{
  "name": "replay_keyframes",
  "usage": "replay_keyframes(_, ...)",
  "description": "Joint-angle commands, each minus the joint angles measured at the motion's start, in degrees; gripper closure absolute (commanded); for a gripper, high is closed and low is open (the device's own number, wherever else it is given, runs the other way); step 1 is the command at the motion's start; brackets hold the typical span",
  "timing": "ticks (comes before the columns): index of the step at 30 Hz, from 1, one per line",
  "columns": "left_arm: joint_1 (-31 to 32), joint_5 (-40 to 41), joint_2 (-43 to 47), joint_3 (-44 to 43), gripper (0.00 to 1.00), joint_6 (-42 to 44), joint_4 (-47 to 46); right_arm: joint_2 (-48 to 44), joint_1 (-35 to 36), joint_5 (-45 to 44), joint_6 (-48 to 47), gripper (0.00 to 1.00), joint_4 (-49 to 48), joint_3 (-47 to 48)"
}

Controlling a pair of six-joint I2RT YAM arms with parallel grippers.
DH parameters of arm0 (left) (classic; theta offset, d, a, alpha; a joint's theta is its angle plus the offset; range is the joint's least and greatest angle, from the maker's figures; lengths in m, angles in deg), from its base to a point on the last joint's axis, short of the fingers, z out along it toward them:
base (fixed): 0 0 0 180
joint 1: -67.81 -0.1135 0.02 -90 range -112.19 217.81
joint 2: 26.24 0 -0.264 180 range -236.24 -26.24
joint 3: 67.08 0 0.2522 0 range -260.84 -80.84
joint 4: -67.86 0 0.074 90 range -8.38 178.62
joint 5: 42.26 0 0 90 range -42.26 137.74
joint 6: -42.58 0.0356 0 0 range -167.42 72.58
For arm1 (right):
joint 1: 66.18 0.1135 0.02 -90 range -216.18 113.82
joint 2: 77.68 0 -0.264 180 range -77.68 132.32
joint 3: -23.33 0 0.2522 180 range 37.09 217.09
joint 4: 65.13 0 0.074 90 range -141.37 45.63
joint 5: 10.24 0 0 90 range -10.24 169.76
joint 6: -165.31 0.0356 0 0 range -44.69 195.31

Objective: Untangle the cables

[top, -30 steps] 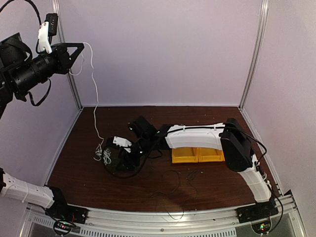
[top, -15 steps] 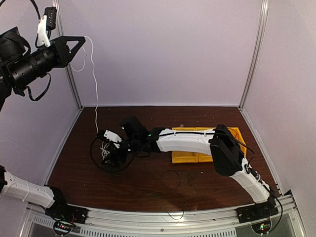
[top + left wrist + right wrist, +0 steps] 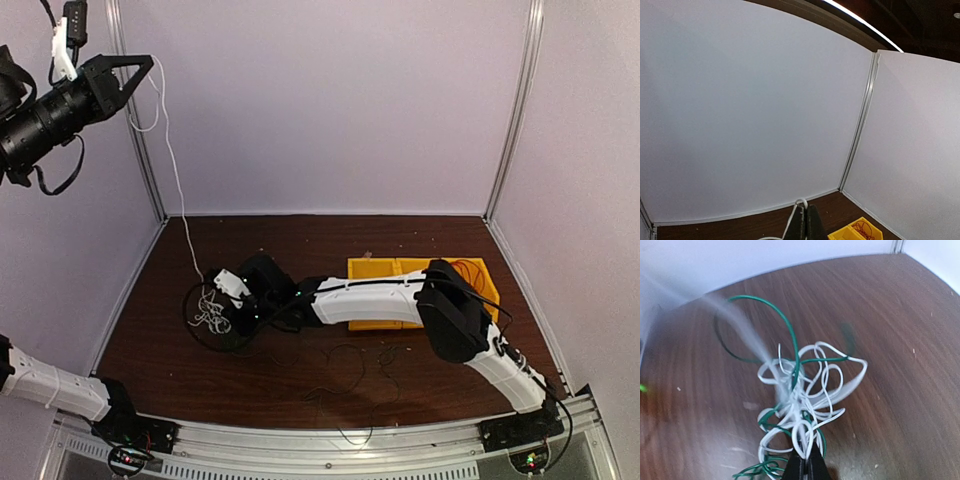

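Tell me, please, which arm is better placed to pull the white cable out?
Probably left: the left gripper, raised, is shut on the white cable; the right gripper pins the tangle.

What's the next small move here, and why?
Probably raise the left gripper a little more while the right gripper pins the tangle low. Both are shut: the left holds the white cable high, running down into the knot, and the right grips loops wound with green wire. More lift should draw white free.
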Motion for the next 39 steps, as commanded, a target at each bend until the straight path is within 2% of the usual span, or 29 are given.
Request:
replay_keyframes(1,0.16,2.72,0.33,-7.48,1.0,2.14,-0.18,-3.16,-3.5,-2.11,0.24,1.0,0.01,-7.97)
replay_keyframes(4,0.16,4.73,-0.09,-12.86,1.0,4.64,1.04,-5.83,-6.19,-1.59,0.16,1.0,-0.94,-14.9)
replay_keyframes(8,0.16,5.64,-2.04,-20.3,1.0,6.59,2.95,-7.01,-10.29,-0.96,0.14,1.0,-0.49,-18.43)
replay_keyframes(11,0.16,5.95,-2.44,-21.0,1.0,7.2,3.26,-7.74,-12.46,0.4,0.12,1.0,-1.3,-20.42)
replay_keyframes(13,0.16,6.72,-1.95,-18.41,1.0,7.51,3.19,-8.6,-13.31,5.47,0.16,1.0,-1.33,-20.86)
replay_keyframes(14,0.16,7.13,-1.51,-16.25,1.0,7.53,2.94,-9.23,-13.53,8.46,-1.51,0.97,-1.04,-20.89)
replay_keyframes(16,0.16,7.69,0.0,-9.99,1.0,7.4,1.51,-10.65,-13.54,15.71,-3.68,0.8,0.47,-20.43)
replay_keyframes(19,0.16,8.93,3.66,0.2,1.0,7.14,-3.04,-14.88,-13.51,23.63,-5.15,0.61,3.29,-20.45)
replay_keyframes(23,0.16,10.52,5.65,8.13,1.0,7.79,-5.89,-21.79,-13.47,27.74,-7.89,0.46,8.02,-20.83)
replay_keyframes(29,0.16,5.41,3.12,11.21,1.0,7.15,-7.69,-33.28,-15.64,25.68,-10.34,0.33,14.07,-23.91)
replay_keyframes(34,0.16,-2.48,-0.95,12.87,1.0,6.54,-10.9,-39.5,-21.64,25.71,-13.06,0.32,20.94,-26.34)
replay_keyframes(39,0.16,-7.35,-4.33,15.82,1.0,5.83,-16.82,-46.99,-31.69,26.56,-16.2,0.31,22.61,-35.05)
